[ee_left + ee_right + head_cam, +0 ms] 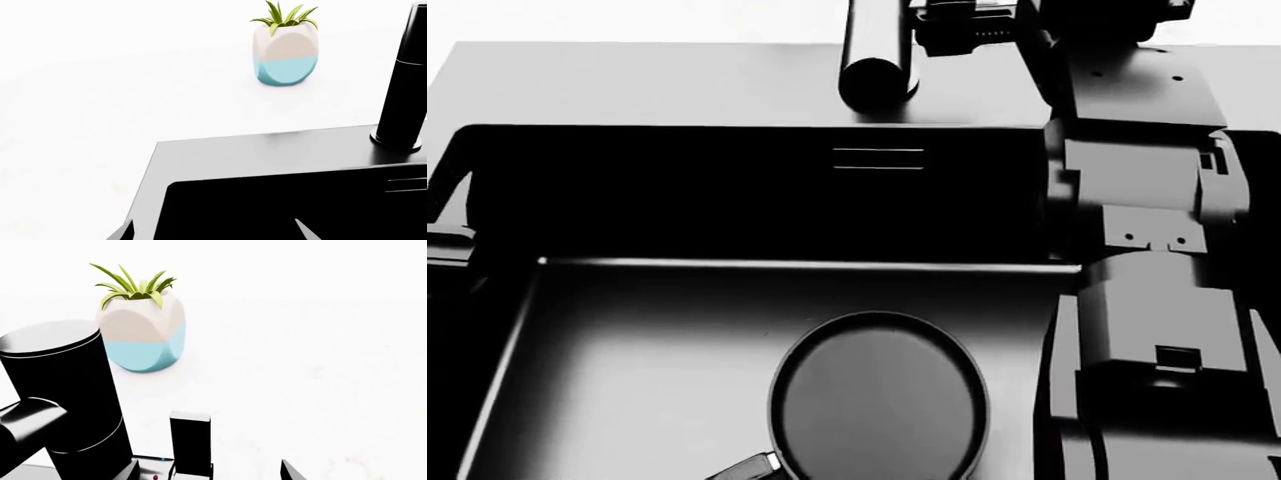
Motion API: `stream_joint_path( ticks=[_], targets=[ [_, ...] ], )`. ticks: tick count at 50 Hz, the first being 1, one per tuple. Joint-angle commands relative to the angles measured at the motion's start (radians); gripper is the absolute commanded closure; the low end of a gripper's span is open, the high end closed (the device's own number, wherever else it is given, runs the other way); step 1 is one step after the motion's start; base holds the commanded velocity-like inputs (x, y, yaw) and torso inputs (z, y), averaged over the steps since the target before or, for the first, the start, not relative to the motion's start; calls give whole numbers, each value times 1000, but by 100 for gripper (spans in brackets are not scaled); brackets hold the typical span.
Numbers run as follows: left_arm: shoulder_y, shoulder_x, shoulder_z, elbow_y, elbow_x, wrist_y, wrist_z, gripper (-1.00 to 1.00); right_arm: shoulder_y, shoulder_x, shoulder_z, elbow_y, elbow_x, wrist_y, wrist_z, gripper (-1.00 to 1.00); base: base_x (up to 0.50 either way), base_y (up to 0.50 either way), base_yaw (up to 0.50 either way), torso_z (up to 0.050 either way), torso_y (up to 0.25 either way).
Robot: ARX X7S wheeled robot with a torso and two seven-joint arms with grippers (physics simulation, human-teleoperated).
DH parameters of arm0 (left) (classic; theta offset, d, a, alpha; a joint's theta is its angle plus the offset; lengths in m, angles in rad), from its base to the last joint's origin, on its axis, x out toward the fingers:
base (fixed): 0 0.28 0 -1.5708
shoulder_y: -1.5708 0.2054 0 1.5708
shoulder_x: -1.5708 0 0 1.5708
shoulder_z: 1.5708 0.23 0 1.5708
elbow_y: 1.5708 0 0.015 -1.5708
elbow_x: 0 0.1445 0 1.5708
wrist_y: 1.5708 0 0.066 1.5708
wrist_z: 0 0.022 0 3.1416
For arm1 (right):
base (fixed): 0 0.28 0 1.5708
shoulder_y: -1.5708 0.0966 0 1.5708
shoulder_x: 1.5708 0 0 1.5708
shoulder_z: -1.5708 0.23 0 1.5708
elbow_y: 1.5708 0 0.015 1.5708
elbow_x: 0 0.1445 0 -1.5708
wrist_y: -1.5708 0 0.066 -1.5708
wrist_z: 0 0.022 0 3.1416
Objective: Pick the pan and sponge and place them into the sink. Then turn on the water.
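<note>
Head view alone shows pan [878,398] in sink [627,340]; wrist views show potted plant [285,47]; hand states unclear.

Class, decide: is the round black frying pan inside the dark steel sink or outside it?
Inside. The round black frying pan lies flat on the floor of the dark steel sink, enclosed by its walls.

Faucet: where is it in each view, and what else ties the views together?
Head view: the faucet is at top centre, behind the sink on its rear rim.
Left wrist view: a black column at the right edge, standing on the sink rim.
Right wrist view: a large black cylinder at lower left.
Shared landmark: the potted plant, in both wrist views only.
</note>
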Motion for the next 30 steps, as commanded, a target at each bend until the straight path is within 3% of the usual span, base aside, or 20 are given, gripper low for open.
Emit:
stream_joint_path(
  ticks=[1, 19, 30],
  targets=[
    [29, -22, -18, 15, -12, 10, 5, -100, 25, -4, -1, 0, -2, 14, 8, -100, 0, 0, 0, 1, -51],
    [-14, -16, -10, 11, -22, -4, -2, -100, 39, -2, -7, 0, -3, 5, 1, -100, 0, 0, 0, 1, -68],
    [-220, -5, -1, -64, -111, -108, -22, -100, 56, -6, -14, 0, -4, 18, 1, -100, 0, 0, 0, 0, 0]
  ],
)
